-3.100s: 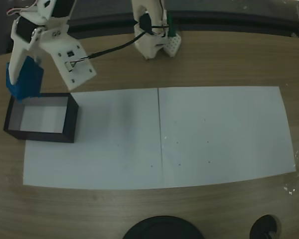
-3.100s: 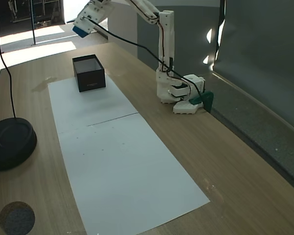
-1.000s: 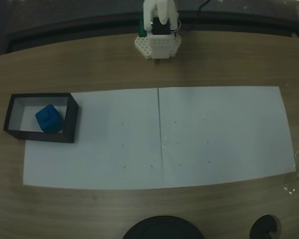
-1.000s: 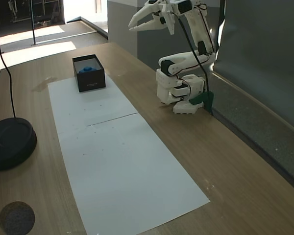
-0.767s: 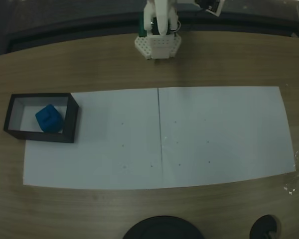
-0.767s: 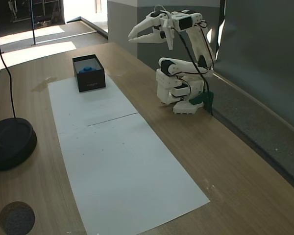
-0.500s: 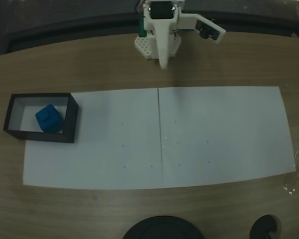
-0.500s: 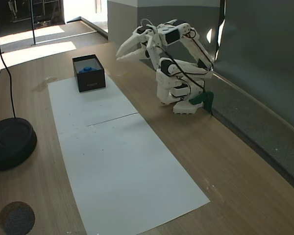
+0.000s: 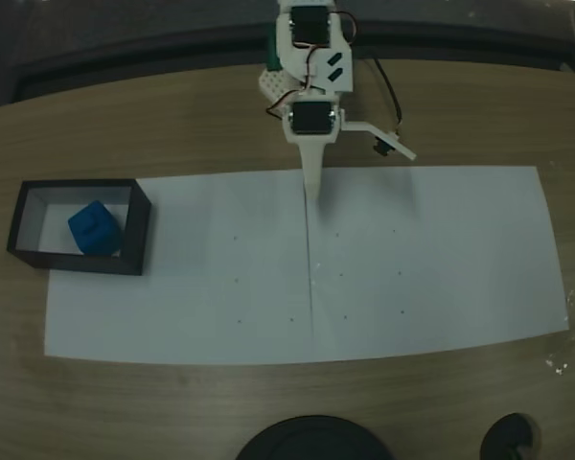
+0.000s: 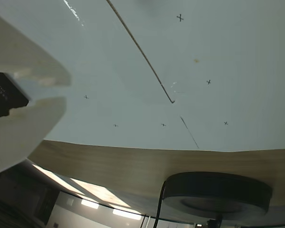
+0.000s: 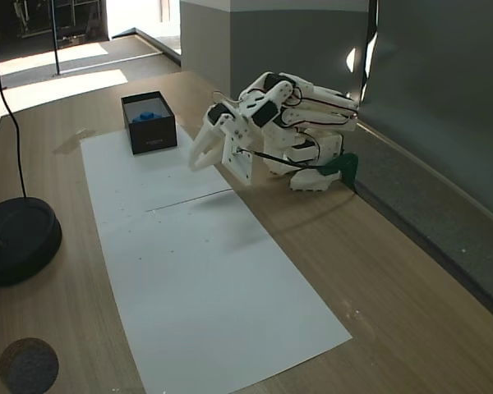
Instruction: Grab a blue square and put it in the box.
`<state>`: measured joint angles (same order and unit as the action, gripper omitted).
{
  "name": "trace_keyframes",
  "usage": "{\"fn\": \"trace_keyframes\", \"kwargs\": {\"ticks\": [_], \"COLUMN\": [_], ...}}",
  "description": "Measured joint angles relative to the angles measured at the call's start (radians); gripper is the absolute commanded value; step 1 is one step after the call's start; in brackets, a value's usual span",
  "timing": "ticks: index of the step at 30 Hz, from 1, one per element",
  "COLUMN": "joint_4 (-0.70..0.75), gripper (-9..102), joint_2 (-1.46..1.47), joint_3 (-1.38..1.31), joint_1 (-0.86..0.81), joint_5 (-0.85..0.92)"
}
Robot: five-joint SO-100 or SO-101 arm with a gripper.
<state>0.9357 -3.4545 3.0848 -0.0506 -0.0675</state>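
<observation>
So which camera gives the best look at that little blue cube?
A fixed view looking down: the blue cube lies plainly inside the black box. In the other fixed view it is a small blue patch above the box wall.

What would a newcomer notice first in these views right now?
Probably the blue square, a spot of colour lying inside the black-walled box at the left end of the white paper in a fixed view. Next, the white arm folded low near its base, its gripper empty and pointing down at the paper's centre seam, well away from the box.
</observation>
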Motion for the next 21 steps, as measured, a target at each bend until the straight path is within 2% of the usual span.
{"fn": "trace_keyframes", "kwargs": {"ticks": [10, 16, 21], "joint_4": [0.173, 0.334, 0.344], "gripper": [0, 0, 0], "joint_2": [0.0, 0.0, 0.0], "joint_3": [0.0, -0.02, -0.029], "joint_1": [0.005, 0.006, 0.008], "joint_5": [0.0, 0.0, 0.0]}}
